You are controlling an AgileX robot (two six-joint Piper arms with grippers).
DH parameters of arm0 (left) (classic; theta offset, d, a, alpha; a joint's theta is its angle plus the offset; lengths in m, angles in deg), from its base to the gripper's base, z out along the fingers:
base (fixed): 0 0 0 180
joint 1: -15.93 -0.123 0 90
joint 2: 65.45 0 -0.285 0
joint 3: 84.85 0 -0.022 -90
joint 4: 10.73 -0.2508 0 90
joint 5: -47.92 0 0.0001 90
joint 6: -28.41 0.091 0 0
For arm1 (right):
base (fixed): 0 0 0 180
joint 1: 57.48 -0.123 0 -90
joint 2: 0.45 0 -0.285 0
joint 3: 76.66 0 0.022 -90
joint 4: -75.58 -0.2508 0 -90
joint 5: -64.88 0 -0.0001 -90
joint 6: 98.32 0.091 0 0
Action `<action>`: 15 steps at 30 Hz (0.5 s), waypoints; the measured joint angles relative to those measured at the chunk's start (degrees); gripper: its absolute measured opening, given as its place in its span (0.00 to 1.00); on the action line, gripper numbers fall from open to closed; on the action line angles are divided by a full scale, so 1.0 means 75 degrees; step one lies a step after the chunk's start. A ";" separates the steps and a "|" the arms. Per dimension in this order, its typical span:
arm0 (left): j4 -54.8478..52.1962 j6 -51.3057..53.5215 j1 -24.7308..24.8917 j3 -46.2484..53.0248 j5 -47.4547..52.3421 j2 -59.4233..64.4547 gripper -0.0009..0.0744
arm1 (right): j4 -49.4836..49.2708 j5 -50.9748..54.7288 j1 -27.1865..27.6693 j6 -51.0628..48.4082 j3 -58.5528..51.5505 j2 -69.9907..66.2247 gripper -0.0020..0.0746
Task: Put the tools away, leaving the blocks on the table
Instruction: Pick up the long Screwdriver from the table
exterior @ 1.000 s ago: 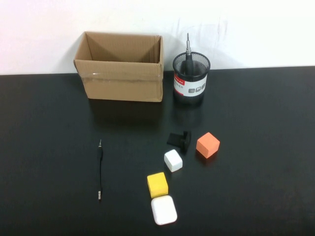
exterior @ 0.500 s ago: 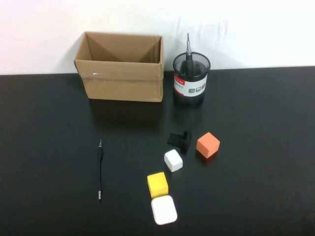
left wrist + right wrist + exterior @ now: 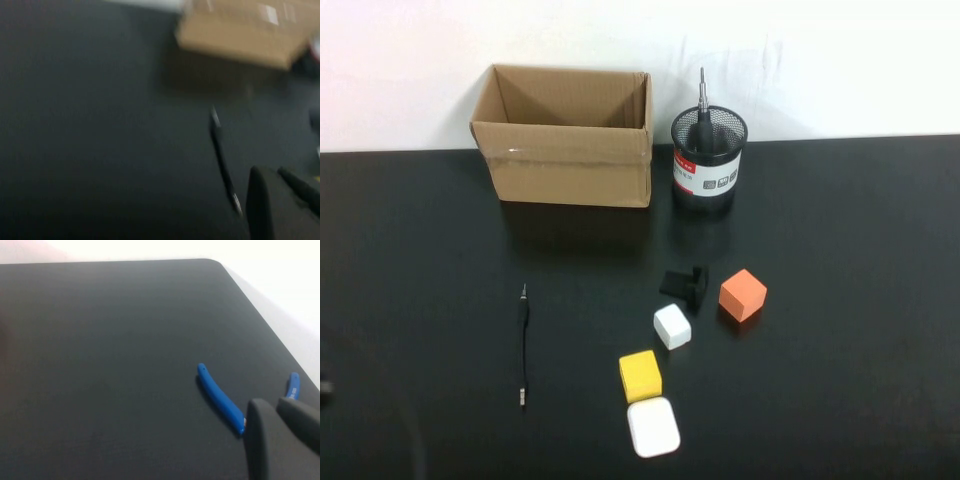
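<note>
Thin black pen-like screwdriver with metal tips [image 3: 524, 343] lies flat on black matte table [image 3: 840, 400], just beside left gripper [image 3: 280, 200] in wrist view; fingers are shut. Right gripper [image 3: 280, 432], likewise shut, is seen beside blue-handled pliers [image 3: 220, 397].

Even, bright light from above on the high view; the white wall [image 3: 820, 60] nearly washes out. The cardboard box [image 3: 565, 150] drops a soft shadow toward the near side on the black table [image 3: 860, 250]. Left wrist view smeared by motion blur. Right wrist view crisp, the far wall overexposed.
</note>
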 joint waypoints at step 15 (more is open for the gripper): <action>0.1349 0.1580 0.0463 -0.2386 0.1150 0.5332 0.01 | 0.0019 0.0000 0.0000 0.0000 0.0000 0.0000 0.02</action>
